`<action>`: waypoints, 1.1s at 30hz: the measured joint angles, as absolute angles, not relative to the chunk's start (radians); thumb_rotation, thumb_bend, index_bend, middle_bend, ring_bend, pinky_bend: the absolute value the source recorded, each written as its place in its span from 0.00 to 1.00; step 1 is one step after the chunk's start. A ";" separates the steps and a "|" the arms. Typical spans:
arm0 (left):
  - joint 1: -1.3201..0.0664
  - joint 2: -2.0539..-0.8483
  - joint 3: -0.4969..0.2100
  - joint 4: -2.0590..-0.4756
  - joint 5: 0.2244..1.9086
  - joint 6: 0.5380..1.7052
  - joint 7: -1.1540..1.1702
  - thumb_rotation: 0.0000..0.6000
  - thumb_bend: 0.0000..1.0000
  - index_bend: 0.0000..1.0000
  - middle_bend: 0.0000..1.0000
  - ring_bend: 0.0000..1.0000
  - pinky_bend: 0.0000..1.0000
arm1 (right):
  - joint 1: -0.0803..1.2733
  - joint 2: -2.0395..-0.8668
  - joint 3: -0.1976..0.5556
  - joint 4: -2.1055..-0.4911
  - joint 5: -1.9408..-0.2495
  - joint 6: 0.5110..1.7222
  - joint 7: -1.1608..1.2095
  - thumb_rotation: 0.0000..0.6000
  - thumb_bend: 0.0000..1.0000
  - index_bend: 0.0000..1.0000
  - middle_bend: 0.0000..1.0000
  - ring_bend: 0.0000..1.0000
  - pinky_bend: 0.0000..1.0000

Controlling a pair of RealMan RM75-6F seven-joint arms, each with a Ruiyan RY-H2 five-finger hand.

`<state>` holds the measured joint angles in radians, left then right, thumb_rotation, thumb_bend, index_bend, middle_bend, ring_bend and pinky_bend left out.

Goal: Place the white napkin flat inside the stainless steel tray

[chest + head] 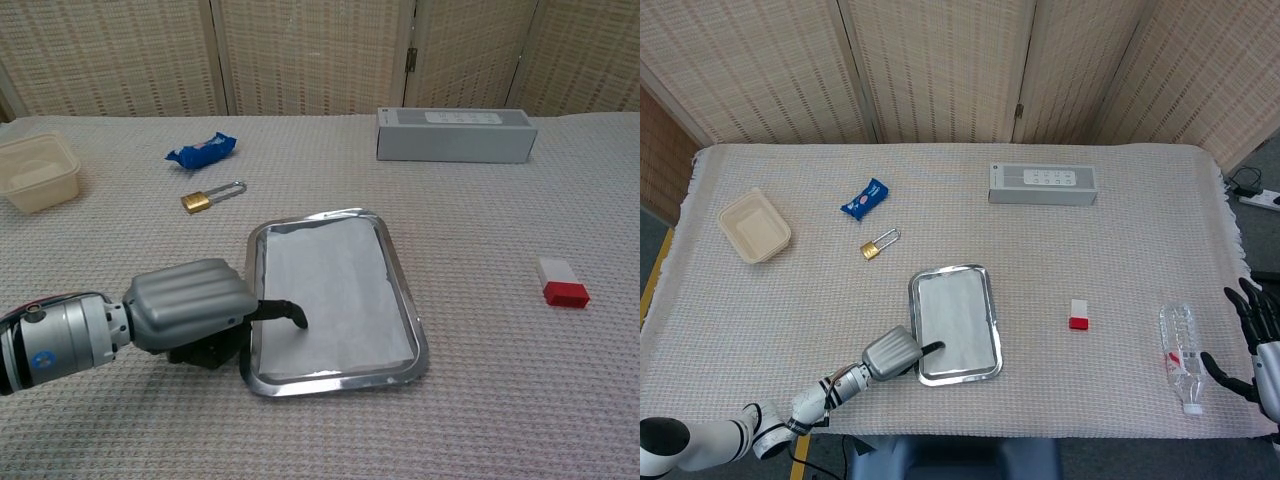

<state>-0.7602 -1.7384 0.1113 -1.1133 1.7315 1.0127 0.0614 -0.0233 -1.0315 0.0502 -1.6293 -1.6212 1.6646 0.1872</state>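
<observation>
The stainless steel tray (990,300) (401,277) lies on the table near the front, left of centre. The white napkin (954,316) (335,285) is spread flat inside it and covers most of the floor. My left hand (892,352) (189,304) sits at the tray's near left corner, back upward, most fingers curled under it. One dark finger (291,312) reaches over the rim and touches the napkin's near left part. My right hand (1262,338) is at the table's far right edge with fingers spread, holding nothing; it shows only in the head view.
A clear plastic bottle (1179,354) lies beside the right hand. A small red-and-white block (1078,314) (562,281) sits right of the tray. Farther back are a brass padlock (208,198), a blue packet (201,150), a beige container (35,172) and a grey box (455,134).
</observation>
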 measured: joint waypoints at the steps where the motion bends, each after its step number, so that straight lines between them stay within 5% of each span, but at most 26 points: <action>1: -0.760 -1.739 0.111 -1.113 1.731 1.012 0.060 1.00 0.96 0.22 1.00 1.00 1.00 | -0.023 -1.032 0.051 -1.629 -1.621 1.666 0.188 1.00 0.32 0.00 0.00 0.00 0.00; 33: -0.766 -1.717 0.116 -1.149 1.724 0.990 0.126 1.00 0.96 0.28 1.00 1.00 1.00 | -0.027 -1.030 0.052 -1.628 -1.626 1.675 0.194 1.00 0.33 0.00 0.00 0.00 0.00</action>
